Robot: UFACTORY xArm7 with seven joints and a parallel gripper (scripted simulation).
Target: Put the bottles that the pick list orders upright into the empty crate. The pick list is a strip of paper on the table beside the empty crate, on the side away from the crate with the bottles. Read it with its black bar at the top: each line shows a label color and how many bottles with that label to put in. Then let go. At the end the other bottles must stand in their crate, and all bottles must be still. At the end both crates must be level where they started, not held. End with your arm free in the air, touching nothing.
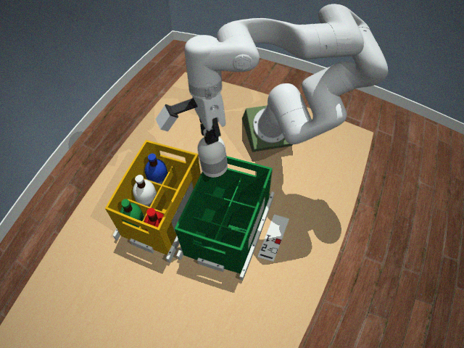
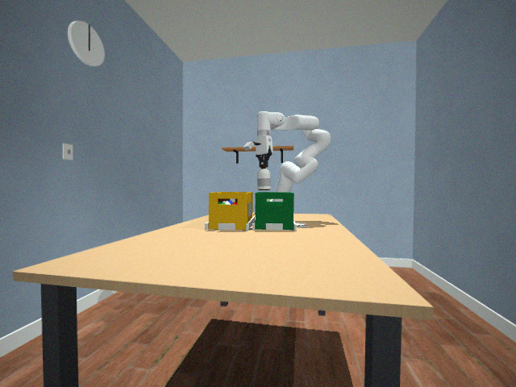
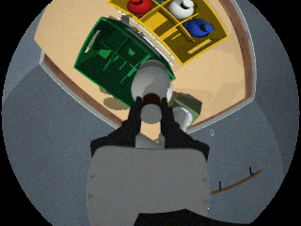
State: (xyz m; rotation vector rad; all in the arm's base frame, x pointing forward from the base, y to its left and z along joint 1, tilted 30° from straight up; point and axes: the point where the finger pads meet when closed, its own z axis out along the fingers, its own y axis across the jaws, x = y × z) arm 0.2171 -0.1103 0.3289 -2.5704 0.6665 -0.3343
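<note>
My gripper [image 1: 211,133] is shut on the neck of a white-labelled bottle [image 1: 212,157] and holds it upright in the air. The bottle hangs over the far left corner of the empty green crate [image 1: 225,213], above its rim; it also shows in the exterior view [image 2: 264,178] and in the wrist view [image 3: 152,83]. The yellow crate [image 1: 155,186] to the left holds a blue bottle [image 1: 155,167], a white bottle [image 1: 143,190], a green bottle [image 1: 130,209] and a red bottle [image 1: 153,216], all upright. The pick list [image 1: 273,237] lies right of the green crate and shows a red and a white swatch.
The arm's green base [image 1: 262,129] stands behind the green crate. Both crates sit side by side in grey brackets [image 1: 210,264]. A wooden wall shelf [image 2: 256,148] hangs behind the arm.
</note>
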